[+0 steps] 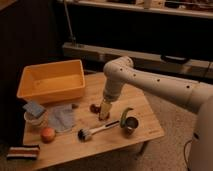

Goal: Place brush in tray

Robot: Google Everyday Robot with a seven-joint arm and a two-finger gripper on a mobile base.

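Observation:
The brush point(95, 130) lies flat on the wooden table point(145, 112), near the front. Its round dark bristle head points left and its slim white handle runs to the right. The yellow-orange tray point(31, 93) stands at the table's back left and looks empty inside. My gripper point(104, 115) points down at the middle of the table, just behind the brush handle and to the right of the tray. It holds nothing that I can see. The white arm reaches in from the right.
A dark-red-headed utensil point(93, 107) lies just left of the gripper. A metal cup point(130, 124) with a green item stands to its right. A white bowl point(33, 119) with a blue sponge, a blue cloth point(62, 118), an orange fruit point(48, 134) and a striped item point(22, 151) sit at the left.

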